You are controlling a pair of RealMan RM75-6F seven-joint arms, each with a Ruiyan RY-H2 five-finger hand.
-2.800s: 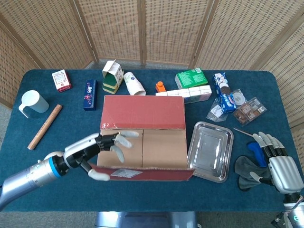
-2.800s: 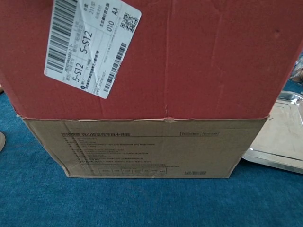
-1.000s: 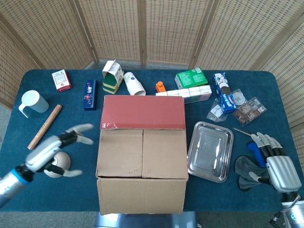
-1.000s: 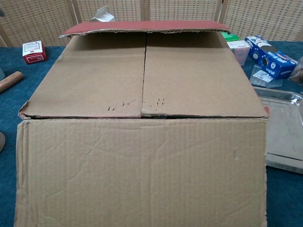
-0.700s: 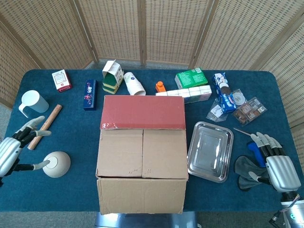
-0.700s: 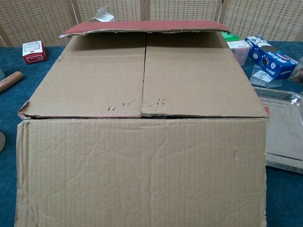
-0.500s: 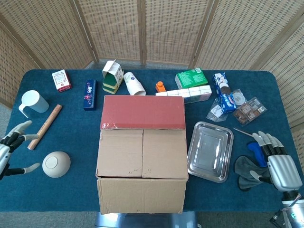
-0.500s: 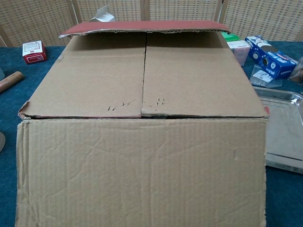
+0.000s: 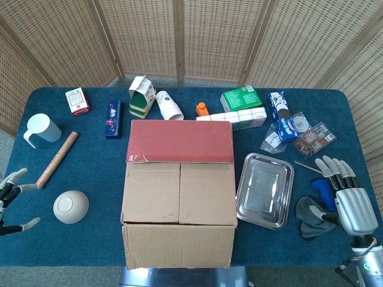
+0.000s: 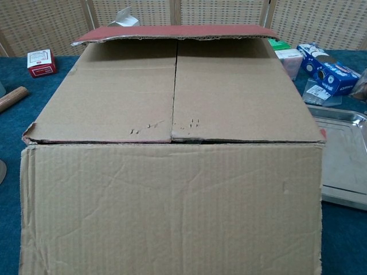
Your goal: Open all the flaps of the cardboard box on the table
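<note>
The cardboard box stands in the middle of the table. Its near long flap hangs folded down over the front; in the chest view this near flap fills the lower half. The far long flap lies folded forward over the inner flaps, red side up. Two inner flaps lie flat, meeting at a centre seam. My left hand is at the table's left edge, fingers spread, holding nothing. My right hand hovers at the right edge beside a dark cloth, fingers extended and empty.
A steel tray lies right of the box. A white bowl, wooden stick and pale mug are at left. Cartons, a white cup and snack packets line the far side.
My left hand pushed the near flap down over the box front, then drew back left to the table's edge, uncovering the white bowl. The right hand lifted slightly.
</note>
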